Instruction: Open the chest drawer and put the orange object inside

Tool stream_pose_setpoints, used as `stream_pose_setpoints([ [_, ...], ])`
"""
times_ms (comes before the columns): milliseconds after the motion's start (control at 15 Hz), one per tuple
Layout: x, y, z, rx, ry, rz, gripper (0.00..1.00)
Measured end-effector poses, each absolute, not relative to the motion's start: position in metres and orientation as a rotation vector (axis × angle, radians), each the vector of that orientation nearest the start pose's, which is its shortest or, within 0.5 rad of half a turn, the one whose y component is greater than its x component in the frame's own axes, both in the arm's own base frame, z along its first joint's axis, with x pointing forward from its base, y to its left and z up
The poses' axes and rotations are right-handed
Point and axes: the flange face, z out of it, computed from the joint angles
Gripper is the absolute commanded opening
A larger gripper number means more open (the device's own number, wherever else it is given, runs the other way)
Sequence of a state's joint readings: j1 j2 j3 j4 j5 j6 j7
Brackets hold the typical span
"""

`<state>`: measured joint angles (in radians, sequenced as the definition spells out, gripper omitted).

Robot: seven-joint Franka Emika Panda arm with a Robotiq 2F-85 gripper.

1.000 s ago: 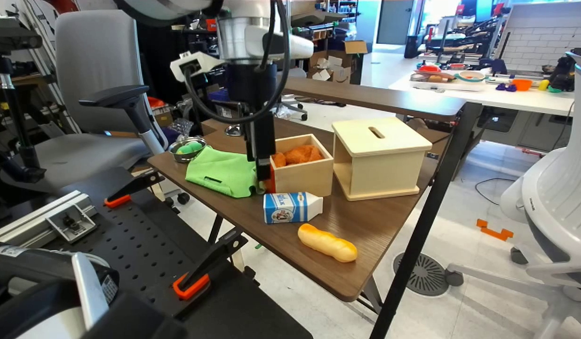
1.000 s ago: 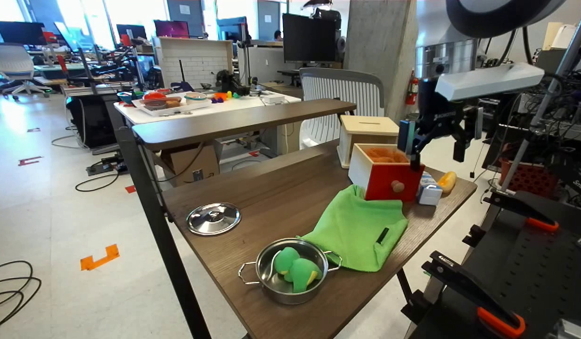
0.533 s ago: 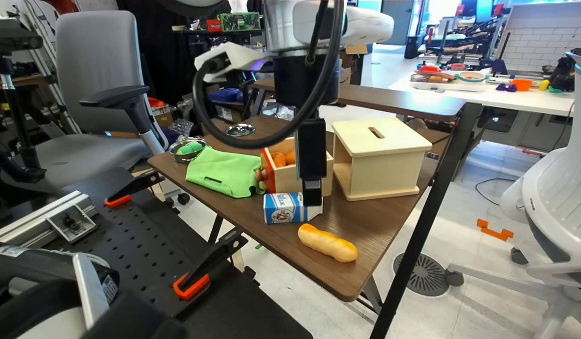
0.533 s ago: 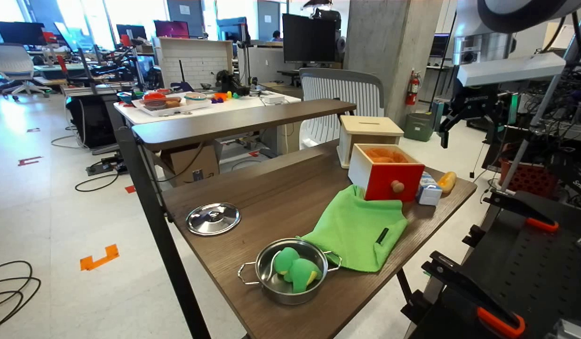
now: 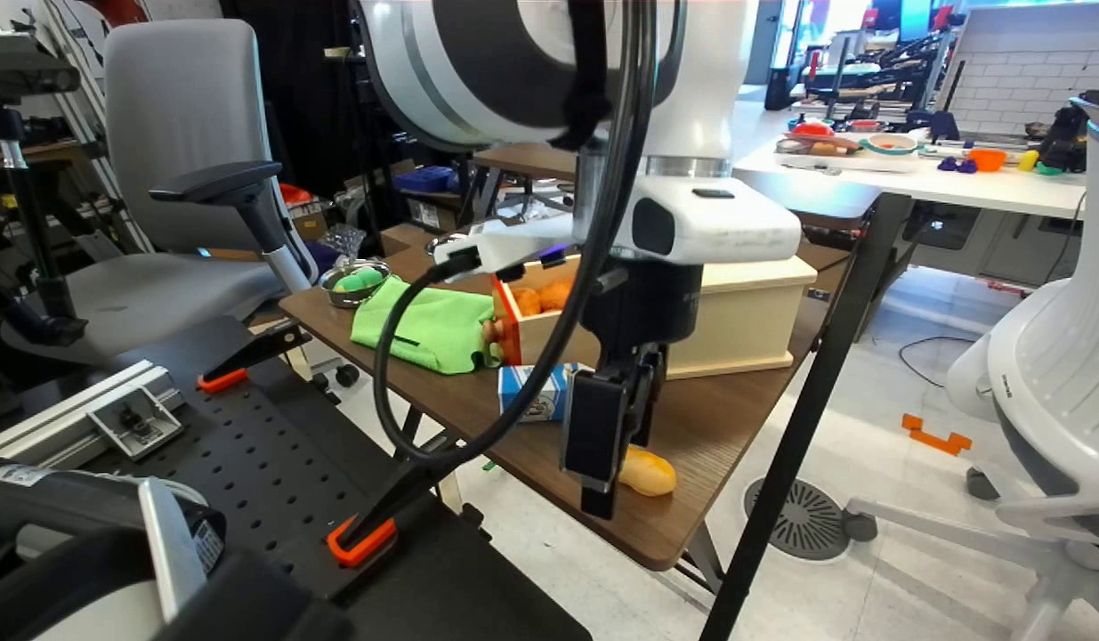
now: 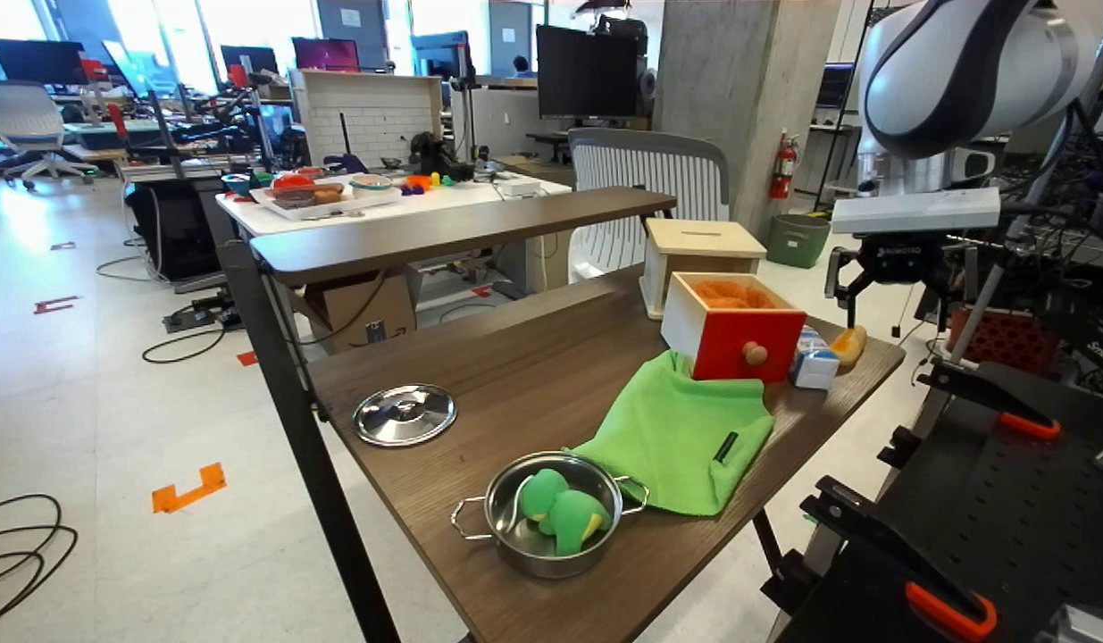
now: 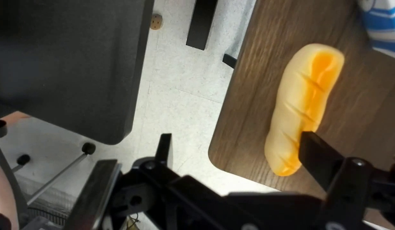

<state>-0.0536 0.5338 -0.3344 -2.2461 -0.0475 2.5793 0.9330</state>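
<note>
Wrist view, hand (image 7: 236, 137) spread, near orange-yellow loaf (image 7: 300, 105); in both exterior views, hand lower than before

- Arm (image 6: 971, 80) hangs in from top, both ext. views.
- Wrist (image 5: 718, 223) directly abv. gripper (image 7: 236, 135), which pts. down.
- Fingers (image 7: 317, 156) spread wide, w/ clear gap btwn. tips.

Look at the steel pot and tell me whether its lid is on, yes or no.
No: in an exterior view the lid lies on the table, apart from the pot.
</note>
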Motion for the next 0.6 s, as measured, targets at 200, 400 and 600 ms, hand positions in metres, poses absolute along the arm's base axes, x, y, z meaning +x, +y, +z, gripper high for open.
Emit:
stream_pose_setpoints([
  [200,0.482,-0.21,0.105,-2.654,2.083,0.193,1.0],
  [400,0.492,-0.21,0.094,-2.616,2.131,0.185,0.68],
  [600,0.501,-0.208,0.089,-2.6,2.142,0.172,0.52],
])
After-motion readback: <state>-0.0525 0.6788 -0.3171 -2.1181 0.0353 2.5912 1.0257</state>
